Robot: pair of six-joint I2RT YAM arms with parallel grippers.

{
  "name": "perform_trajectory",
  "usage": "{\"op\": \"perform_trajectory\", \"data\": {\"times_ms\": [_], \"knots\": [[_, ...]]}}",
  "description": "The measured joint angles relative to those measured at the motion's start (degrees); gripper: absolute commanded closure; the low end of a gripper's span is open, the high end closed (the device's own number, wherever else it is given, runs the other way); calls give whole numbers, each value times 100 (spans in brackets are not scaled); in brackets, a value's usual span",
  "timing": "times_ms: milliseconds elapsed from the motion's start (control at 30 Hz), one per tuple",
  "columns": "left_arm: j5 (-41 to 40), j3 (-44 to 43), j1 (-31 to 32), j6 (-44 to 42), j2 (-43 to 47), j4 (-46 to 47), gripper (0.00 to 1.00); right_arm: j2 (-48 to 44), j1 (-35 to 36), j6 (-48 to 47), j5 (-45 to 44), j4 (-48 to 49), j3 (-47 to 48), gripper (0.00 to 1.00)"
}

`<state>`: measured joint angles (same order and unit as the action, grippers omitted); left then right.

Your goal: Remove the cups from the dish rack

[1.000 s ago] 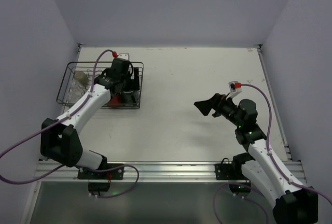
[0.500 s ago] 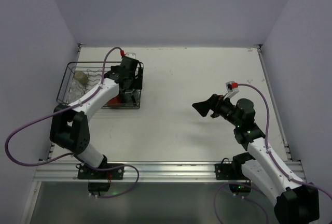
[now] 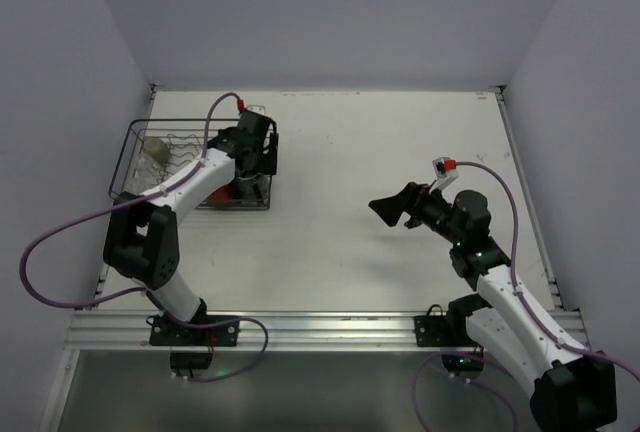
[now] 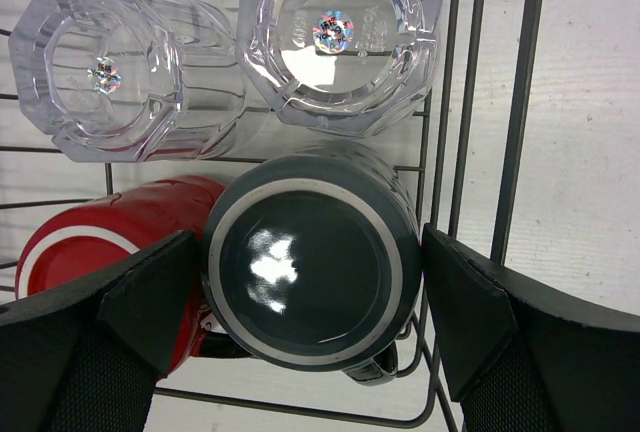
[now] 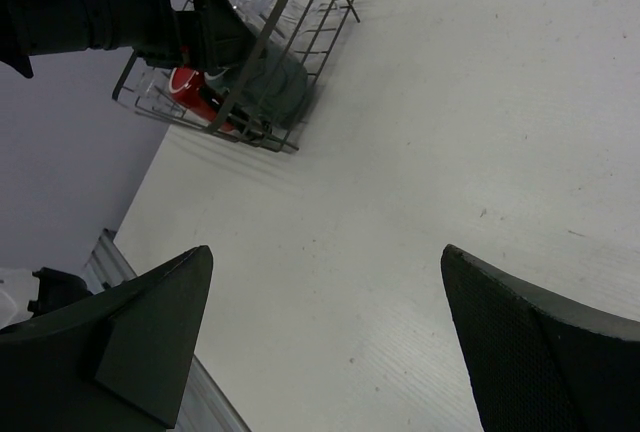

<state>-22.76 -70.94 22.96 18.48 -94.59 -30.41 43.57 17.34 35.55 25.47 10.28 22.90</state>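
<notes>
Cups sat bottom-up in the dish rack [image 3: 128, 157], presumably to drain. The rack was parked at the far left of the table [image 3: 400, 132], close by the wall and within the left arm's easy reach. From where I stood, the left gripper [image 4: 308, 297] hung straight over the dark grey-green mug [image 4: 310, 267], its jaws spread wider than the mug's base and gripping nothing. One finger [image 4: 140, 302] sat over the narrow gap between that mug and the red mug [image 4: 70, 242] just beside it. The other finger [image 4: 470, 317] lined up with the rack's wire side, and I could not tell whether it would pass inside.

That mug looked the sensible pick, since it stood in the rack's corner nearest the open table. Beyond it a first clear glass [image 4: 105, 67] and a second clear glass [image 4: 340, 32] stood side by side, also inverted. The olive-grey cup [image 3: 155, 148] sat beside more clear glassware at the rack's far-left end. All the cups were inside the rack, so by my reckoning the unloading had yet to yield a single cup.

The right gripper [image 5: 325, 322] hovered over bare table, well apart from the rack, jaws wide and empty, pointed towards it. I judged it was placed to stay out of the left arm's way, perhaps ready to receive a cup.
</notes>
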Motion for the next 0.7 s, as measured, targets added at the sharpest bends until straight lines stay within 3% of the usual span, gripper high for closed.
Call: {"op": "perform_trajectory", "data": {"times_ms": [333,500,700], "knots": [[74,0,-50,15,-129,76,1,0,26,-22,0,0,0,1],[197,0,-116,57,-140,131,20,0,28,-24,-2,-2,0,1],[262,0,-120,57,-140,166,54,0,28,-48,-7,-4,0,1]]}}
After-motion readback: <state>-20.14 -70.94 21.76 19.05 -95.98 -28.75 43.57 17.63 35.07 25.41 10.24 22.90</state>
